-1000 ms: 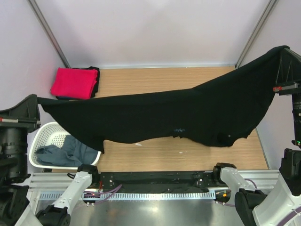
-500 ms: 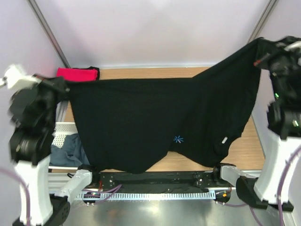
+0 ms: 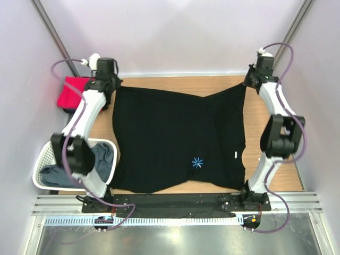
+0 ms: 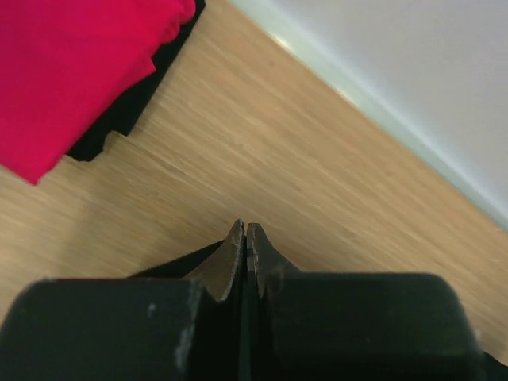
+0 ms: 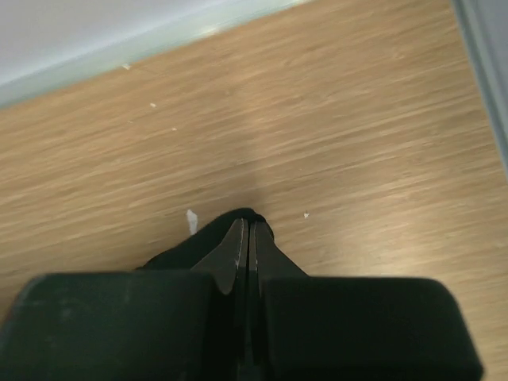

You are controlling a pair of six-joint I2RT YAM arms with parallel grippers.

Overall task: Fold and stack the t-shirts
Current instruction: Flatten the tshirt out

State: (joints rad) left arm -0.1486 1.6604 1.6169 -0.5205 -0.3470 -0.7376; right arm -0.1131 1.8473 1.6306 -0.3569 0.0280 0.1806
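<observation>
A large black t-shirt (image 3: pixel 170 138) hangs from both grippers over the wooden table (image 3: pixel 271 114), its light-blue starburst mark (image 3: pixel 197 162) facing up. My left gripper (image 3: pixel 113 85) (image 4: pixel 246 226) is shut on the shirt's far left corner, where a strip of black cloth (image 4: pixel 178 262) shows beside the fingers. At the far right corner my right gripper (image 3: pixel 247 83) (image 5: pixel 248 222) is shut on the black cloth (image 5: pixel 198 242). Both arms reach far across the table. A folded red t-shirt (image 3: pixel 68 94) (image 4: pixel 71 71) lies at the back left. A grey-blue t-shirt (image 3: pixel 53 174) sits in the basket.
The white lattice laundry basket (image 3: pixel 40 162) stands at the near left, on the table. The red t-shirt rests on a dark folded cloth (image 4: pixel 131 107). The back wall (image 3: pixel 175 37) runs close behind both grippers. Metal rails (image 3: pixel 175 204) cross the near edge.
The black t-shirt hung stretched in the air between the raised grippers. Both arms have swung forward and down, and the shirt's far edge is still held above the table.
</observation>
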